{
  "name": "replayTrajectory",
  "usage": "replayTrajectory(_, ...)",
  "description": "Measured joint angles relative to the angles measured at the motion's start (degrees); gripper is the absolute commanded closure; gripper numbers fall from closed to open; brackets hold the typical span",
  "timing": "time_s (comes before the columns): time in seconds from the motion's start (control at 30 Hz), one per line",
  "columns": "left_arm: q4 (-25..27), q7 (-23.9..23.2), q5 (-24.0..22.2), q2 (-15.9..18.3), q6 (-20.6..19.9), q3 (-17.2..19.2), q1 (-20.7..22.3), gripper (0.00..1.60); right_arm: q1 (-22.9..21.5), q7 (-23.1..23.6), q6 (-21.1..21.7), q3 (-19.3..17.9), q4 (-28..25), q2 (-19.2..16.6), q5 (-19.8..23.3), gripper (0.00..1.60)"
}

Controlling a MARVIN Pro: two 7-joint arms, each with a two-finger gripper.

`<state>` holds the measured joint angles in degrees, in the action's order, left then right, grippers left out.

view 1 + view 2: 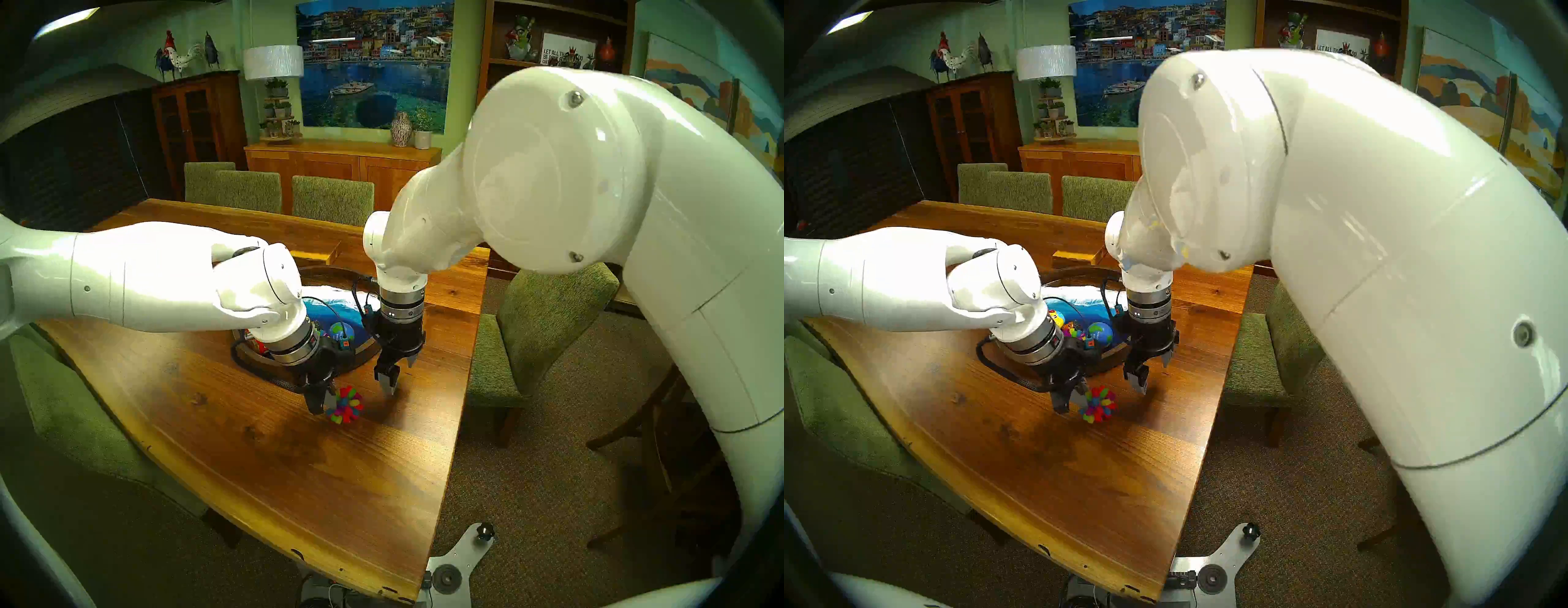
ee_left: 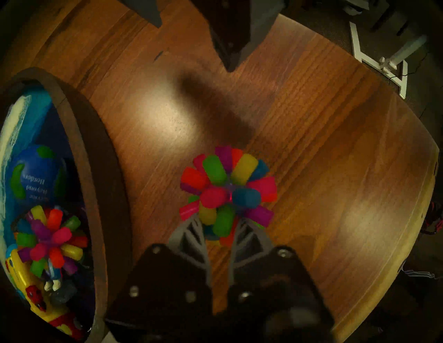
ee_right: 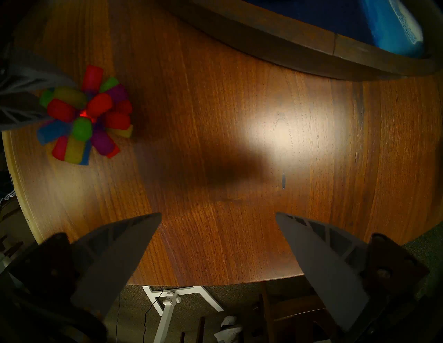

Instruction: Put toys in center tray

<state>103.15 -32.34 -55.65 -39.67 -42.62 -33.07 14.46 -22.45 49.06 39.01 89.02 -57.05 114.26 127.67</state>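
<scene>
A multicoloured spiky ball (image 2: 227, 189) is held above the wooden table just in front of the round tray, also seen in the head view (image 1: 345, 405) and the right wrist view (image 3: 84, 117). My left gripper (image 2: 218, 222) is shut on its near spikes, above the table; the ball is clear of the wood. The tray (image 2: 96, 143) (image 1: 326, 269) has a dark rim and a blue sea inside. It holds a second spiky ball (image 2: 50, 239) and the yellow toy flashlight (image 2: 28, 287). My right gripper (image 1: 401, 373) (image 3: 218, 215) is open and empty above the table, right of the ball.
A blue-green globe ball (image 2: 36, 172) and a small doll figure (image 2: 54, 275) also lie in the tray. A light wooden block (image 1: 316, 250) sits behind the tray. Green chairs (image 1: 530, 331) stand around the table. The table's edge (image 3: 215, 283) is close under my right gripper.
</scene>
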Motion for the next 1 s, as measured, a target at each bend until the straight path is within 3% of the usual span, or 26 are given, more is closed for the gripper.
replayTrajectory(0.33,-3.9,-2.3,1.9,5.1,-1.2,2.1,4.0,1.6,0.0,0.0,0.0,0.0,0.0,0.0,0.0,0.0)
replayTrajectory(0.53,-9.1,-2.8,2.0,4.8,-1.0,3.6,4.6,1.6,0.0,0.0,0.0,0.0,0.0,0.0,0.0,0.0)
replayTrajectory(0.73,-16.6,-2.9,0.8,2.3,-0.6,5.9,4.9,1.6,0.0,0.0,0.0,0.0,0.0,0.0,0.0,0.0)
replayTrajectory(0.77,-17.6,-2.8,0.6,1.7,-0.6,6.0,4.8,1.43,0.0,0.0,0.0,0.0,0.0,0.0,0.0,0.0)
replayTrajectory(0.8,-18.1,-2.7,0.6,1.5,-0.5,6.1,4.7,1.43,0.0,0.0,0.0,0.0,0.0,0.0,0.0,0.0)
replayTrajectory(0.83,-18.7,-2.6,0.5,1.2,-0.5,6.2,4.7,1.33,0.0,0.0,0.0,0.0,0.0,0.0,0.0,0.0)
replayTrajectory(0.9,-21.5,-2.1,0.0,-0.5,-0.3,6.3,3.8,0.99,0.0,0.0,0.0,0.0,0.0,0.0,0.0,0.0)
replayTrajectory(0.93,-22.2,-2.0,-0.1,-0.9,-0.2,6.3,3.6,0.99,0.0,0.0,0.0,0.0,0.0,0.0,0.0,0.0)
replayTrajectory(1.0,-23.6,-1.8,-0.3,-1.8,0.0,6.3,2.9,0.8,0.0,0.0,0.0,0.0,0.0,0.0,0.0,0.0)
